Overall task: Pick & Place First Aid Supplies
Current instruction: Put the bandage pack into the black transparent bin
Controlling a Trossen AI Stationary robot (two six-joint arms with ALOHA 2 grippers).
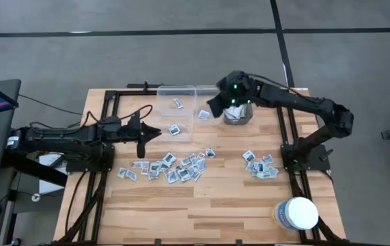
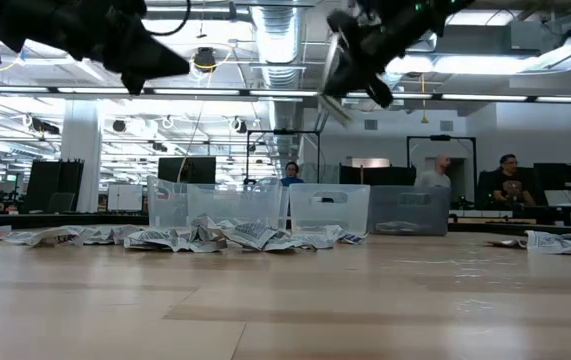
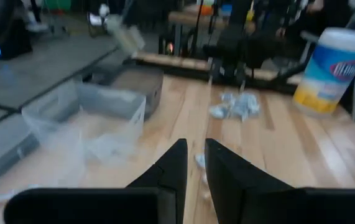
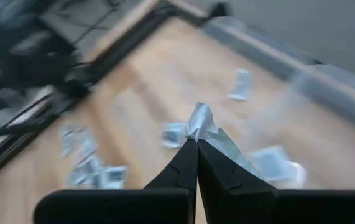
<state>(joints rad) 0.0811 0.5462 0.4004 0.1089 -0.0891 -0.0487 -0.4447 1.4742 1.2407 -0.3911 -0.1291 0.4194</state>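
Right hand carrying one packet over the far bins

My right hand (image 4: 197, 144) is clenched on a small flat silvery-white foil packet (image 4: 202, 118), pinched by one edge, raised above the clear plastic bins (image 1: 181, 102) at the far side of the wooden table (image 1: 208, 212). I judge it feather-light, limp and slick, so an edge pinch suits it; it juts forward beyond the fingertips, its long axis too crumpled to tell. More packets (image 1: 174, 167) lie scattered mid-table. My left hand (image 3: 194, 163) hovers over the left side, fingers slightly parted, holding nothing.
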